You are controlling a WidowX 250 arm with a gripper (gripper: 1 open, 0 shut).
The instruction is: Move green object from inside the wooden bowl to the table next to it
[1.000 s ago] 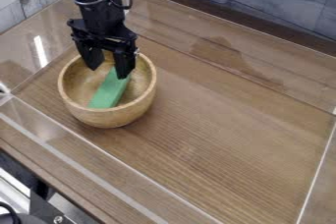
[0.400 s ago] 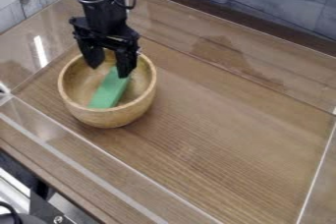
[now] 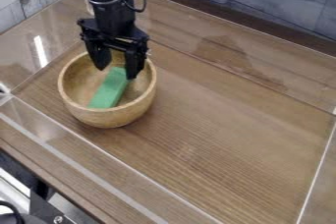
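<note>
Jaws (image 3: 113, 59) stand wide apart over the twelve-o'clock side of the bowl, with no grip on anything that shows. Whether a fingertip touches the block or the bowl's inner wall, I cannot tell. Just past them, toward six o'clock in the view, the green object (image 3: 109, 87) lies inside the wooden bowl (image 3: 144, 89), its upper end close beside the fingers. Its long axis runs from about one o'clock to seven o'clock, so the coming move seems to turn on lining the fingers up across that slant and shifting them toward six o'clock before closing. Lowering here would probably catch only the tip, or bump the wall. Farther out, the brown surface (image 3: 230, 120) spreads from the bowl toward three o'clock, a likely place to set the block down. The task looks to be at the reach, before any grasp.
</note>
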